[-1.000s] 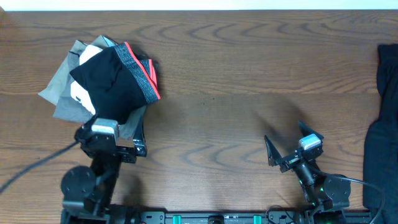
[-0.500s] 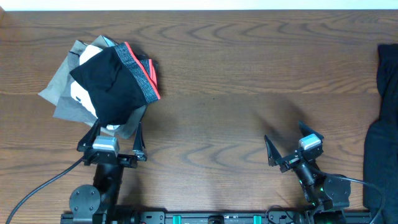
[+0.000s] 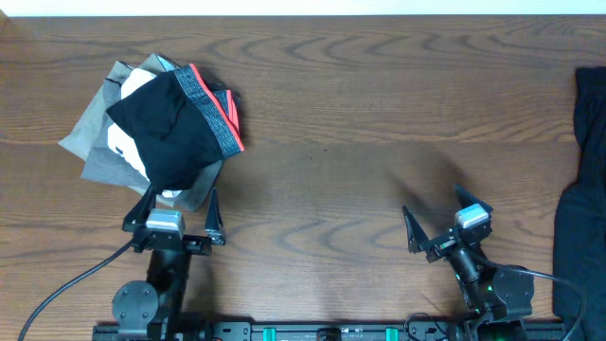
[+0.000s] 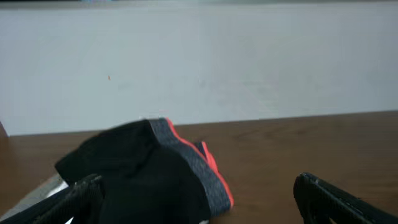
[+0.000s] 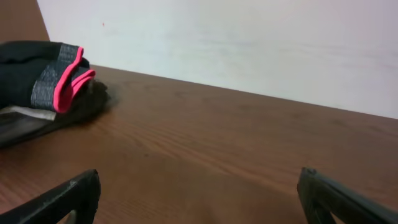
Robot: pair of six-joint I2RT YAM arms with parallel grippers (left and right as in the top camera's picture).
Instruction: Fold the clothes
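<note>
A pile of clothes (image 3: 161,123) lies at the left of the table: folded black leggings with a grey waistband edged coral-red (image 3: 213,109) on top of grey and white pieces. It also shows in the left wrist view (image 4: 149,174) and the right wrist view (image 5: 50,81). My left gripper (image 3: 176,204) is open just in front of the pile's near edge, holding nothing. My right gripper (image 3: 436,220) is open and empty over bare wood at the front right. Another black garment (image 3: 582,180) lies at the right edge.
The wooden table (image 3: 360,114) runs to a pale wall at the back. A black cable (image 3: 66,279) trails from the left gripper's wrist toward the front left corner.
My left arm has drawn back from the pile toward the front edge, and its gripper now stands open. The right arm and the clothes have not moved.
</note>
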